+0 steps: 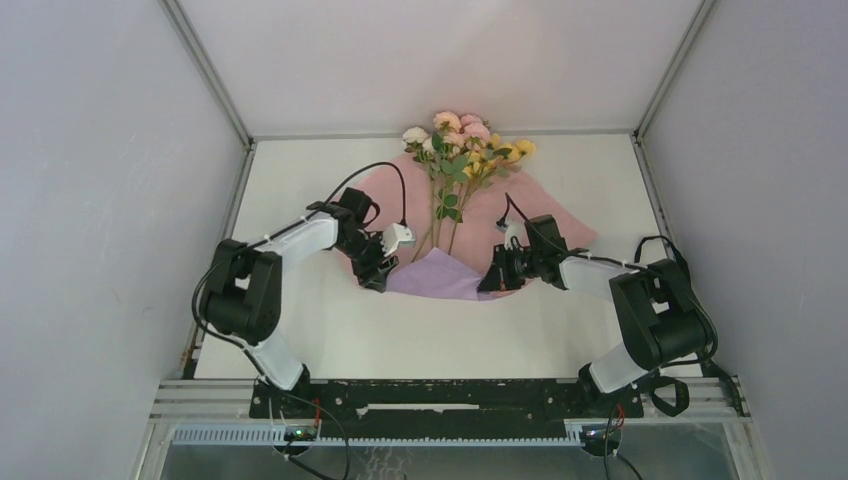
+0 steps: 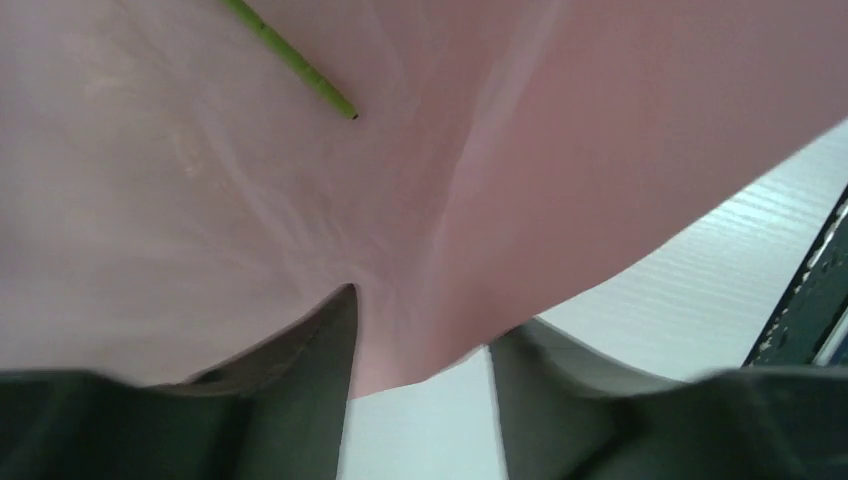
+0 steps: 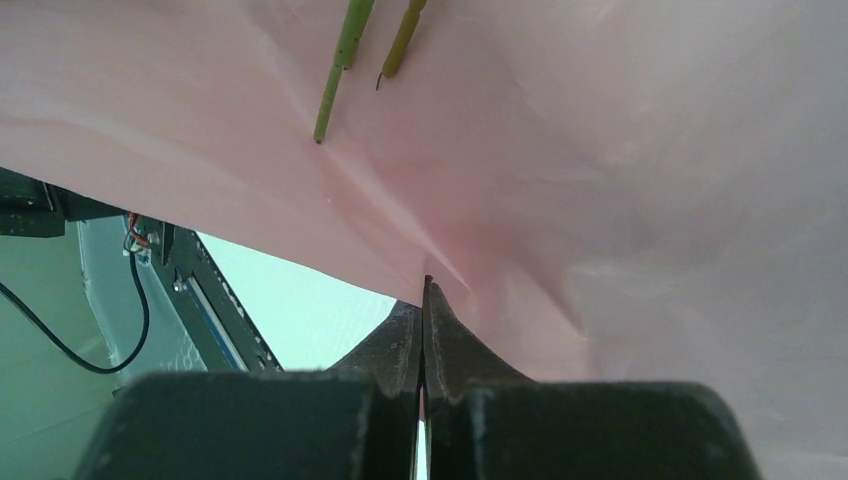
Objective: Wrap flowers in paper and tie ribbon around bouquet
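The flowers lie on the paper, blooms toward the back, stems pointing at me. The paper's near edge is lifted and folded into a lilac flap between my grippers. My left gripper is at the flap's left end. In the left wrist view it stands open, the paper sagging between its fingers, a stem tip above. My right gripper is at the flap's right end. It is shut on a crease of the paper, below two stems. No ribbon or wrapped bouquet is in view.
White table inside grey walls with metal corner posts. A black rail with cables runs along the near edge. Dark framing shows in the left wrist view and right wrist view.
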### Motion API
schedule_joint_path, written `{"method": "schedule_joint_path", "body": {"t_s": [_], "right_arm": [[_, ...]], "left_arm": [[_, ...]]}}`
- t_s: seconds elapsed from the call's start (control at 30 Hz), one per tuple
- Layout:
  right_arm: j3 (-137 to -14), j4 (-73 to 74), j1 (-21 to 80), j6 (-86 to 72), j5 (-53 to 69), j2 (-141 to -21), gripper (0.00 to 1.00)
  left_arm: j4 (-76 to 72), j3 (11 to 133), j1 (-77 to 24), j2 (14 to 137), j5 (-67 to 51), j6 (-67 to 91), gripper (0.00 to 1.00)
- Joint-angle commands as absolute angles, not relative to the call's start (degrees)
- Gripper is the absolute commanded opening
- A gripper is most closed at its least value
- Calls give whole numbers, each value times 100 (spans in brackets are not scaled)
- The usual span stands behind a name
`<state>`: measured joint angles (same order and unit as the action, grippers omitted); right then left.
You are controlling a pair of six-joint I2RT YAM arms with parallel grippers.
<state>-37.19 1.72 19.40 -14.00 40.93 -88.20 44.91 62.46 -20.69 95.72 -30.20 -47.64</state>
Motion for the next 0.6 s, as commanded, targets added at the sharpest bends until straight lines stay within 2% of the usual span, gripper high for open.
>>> {"method": "schedule_joint_path", "body": {"t_s": [0.0,0.07,0.13,0.17,0.43,0.57], "right_arm": [[-3919,265,1905,-1337,4157,-8830,0],[-3920,479,1907,-1310,4100,-8779,0],[-3918,737,1907,-1311,4026,-8735,0],[-3915,846,1903,-1317,3995,-8722,0],[-4119,858,1646,-1457,3601,-8934,0],[-4367,1157,1647,-1383,3197,-9076,19]], "left_arm": [[4471,6576,-2083,9913,-3032,-4334,43],[4668,6634,-2083,9952,-3174,-4290,20],[4939,6681,-2083,9986,-3423,-4306,4],[5044,6694,-2083,9999,-3536,-4286,1],[5243,7354,-1986,10855,-3252,-2963,0],[5194,7420,-1960,11145,-3126,-2705,0]]}}
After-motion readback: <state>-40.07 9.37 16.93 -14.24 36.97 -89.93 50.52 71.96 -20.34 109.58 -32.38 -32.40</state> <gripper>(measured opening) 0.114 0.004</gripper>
